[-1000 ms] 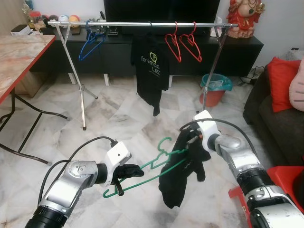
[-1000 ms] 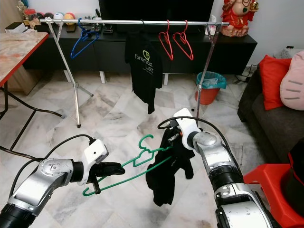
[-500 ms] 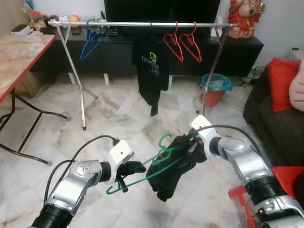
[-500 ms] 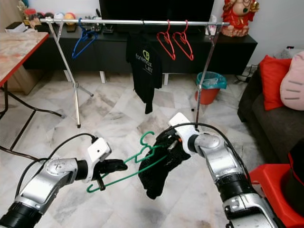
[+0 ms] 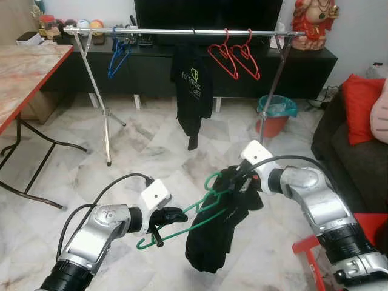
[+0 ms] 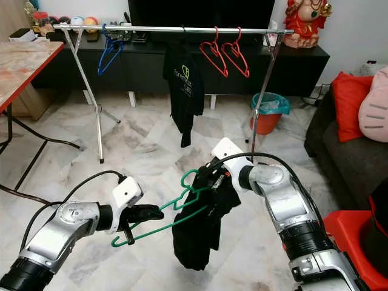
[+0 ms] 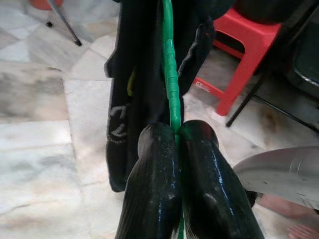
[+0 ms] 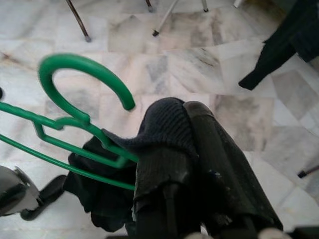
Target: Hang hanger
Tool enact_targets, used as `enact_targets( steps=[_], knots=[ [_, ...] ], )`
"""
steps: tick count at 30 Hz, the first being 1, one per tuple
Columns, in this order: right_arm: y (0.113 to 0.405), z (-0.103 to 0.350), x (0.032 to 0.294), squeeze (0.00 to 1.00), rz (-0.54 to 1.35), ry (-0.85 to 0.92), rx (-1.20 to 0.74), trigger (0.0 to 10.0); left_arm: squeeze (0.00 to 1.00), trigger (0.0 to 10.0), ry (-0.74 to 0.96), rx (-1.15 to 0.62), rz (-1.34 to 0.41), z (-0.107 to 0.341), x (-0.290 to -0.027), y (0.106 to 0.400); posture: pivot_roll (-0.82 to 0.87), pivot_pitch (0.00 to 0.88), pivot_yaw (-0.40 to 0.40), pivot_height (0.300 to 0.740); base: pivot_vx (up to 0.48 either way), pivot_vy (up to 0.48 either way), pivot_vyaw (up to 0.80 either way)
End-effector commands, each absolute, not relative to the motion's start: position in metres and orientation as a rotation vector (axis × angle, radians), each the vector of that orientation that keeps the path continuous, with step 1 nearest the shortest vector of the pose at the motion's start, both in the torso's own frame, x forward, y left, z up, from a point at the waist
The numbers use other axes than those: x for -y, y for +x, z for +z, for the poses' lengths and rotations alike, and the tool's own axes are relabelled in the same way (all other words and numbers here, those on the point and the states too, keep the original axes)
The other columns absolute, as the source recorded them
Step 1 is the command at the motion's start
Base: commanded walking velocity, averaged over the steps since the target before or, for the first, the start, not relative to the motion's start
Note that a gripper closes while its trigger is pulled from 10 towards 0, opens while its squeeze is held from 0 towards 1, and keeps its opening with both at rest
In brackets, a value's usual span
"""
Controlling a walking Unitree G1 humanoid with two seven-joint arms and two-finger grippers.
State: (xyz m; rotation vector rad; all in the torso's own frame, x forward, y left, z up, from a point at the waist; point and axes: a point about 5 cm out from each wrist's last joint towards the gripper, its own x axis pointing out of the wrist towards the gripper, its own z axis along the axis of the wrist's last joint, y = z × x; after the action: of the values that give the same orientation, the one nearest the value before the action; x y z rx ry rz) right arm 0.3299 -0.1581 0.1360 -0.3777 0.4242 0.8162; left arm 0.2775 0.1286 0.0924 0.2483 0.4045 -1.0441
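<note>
Left gripper (image 5: 162,220): fingers pressed together on the low end of the green hanger (image 5: 193,213); in the left wrist view 2 black fingertips (image 7: 154,149) pinch the green bar, garment hanging just beyond.

Right gripper (image 5: 237,180): clamped on a fold of the black garment (image 5: 213,233) right beside the hanger's hook; in the right wrist view knit fabric bunched over 1 finger (image 8: 167,149).

Hanger position: held in mid-air between both arms, tilted, hook end higher and toward the right arm, well short of the clothes rail (image 5: 182,30).

Just changed: 0.5 s ago garment bunched into a ball at the hanger's right end; now dropped long and straight below the bar. 1.0 s ago hung in a similar drape, but further to the right. Hook now stands clear above the cloth.

Meaning for the task: garment looks threaded onto only the hanger's right end, likely one shoulder seated, other side still bare. Dressing step still under way; hanging step not yet begun.

Rail: 1 blue hanger (image 5: 116,53), 1 black T-shirt (image 5: 193,91), 2 red hangers (image 5: 235,53) already on it; free gap between blue hanger and T-shirt.

Next move, judged: go on working the garment onto the hanger; risk of cloth sliding off.
</note>
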Motion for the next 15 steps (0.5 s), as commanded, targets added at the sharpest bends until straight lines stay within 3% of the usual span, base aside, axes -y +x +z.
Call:
enact_targets(
  steps=[1,4,8,15],
  knots=[
    [0.325,0.142,0.152,0.00,0.865,-0.367,-0.399,10.0,0.00,10.0,0.265,-0.329,-0.993,0.101,-0.127,0.287,0.00,0.000,-0.039,0.740,0.000,0.000,0.00],
    [0.322,0.140,0.149,0.00,0.892,-0.356,-0.405,10.0,0.00,10.0,0.228,-0.306,-0.974,0.105,-0.125,0.291,0.00,0.000,-0.039,0.740,0.000,0.000,0.00],
    [0.319,0.132,0.152,0.00,0.892,-0.375,-0.422,10.0,0.00,10.0,0.157,-0.291,-1.108,0.113,-0.117,0.279,0.00,0.000,-0.041,0.740,0.000,0.000,0.00],
    [0.313,0.134,0.149,0.00,0.937,-0.357,-0.409,10.0,0.00,10.0,0.164,-0.242,-1.009,0.115,-0.121,0.289,0.01,0.000,-0.042,0.740,0.000,0.000,0.00]
  ],
)
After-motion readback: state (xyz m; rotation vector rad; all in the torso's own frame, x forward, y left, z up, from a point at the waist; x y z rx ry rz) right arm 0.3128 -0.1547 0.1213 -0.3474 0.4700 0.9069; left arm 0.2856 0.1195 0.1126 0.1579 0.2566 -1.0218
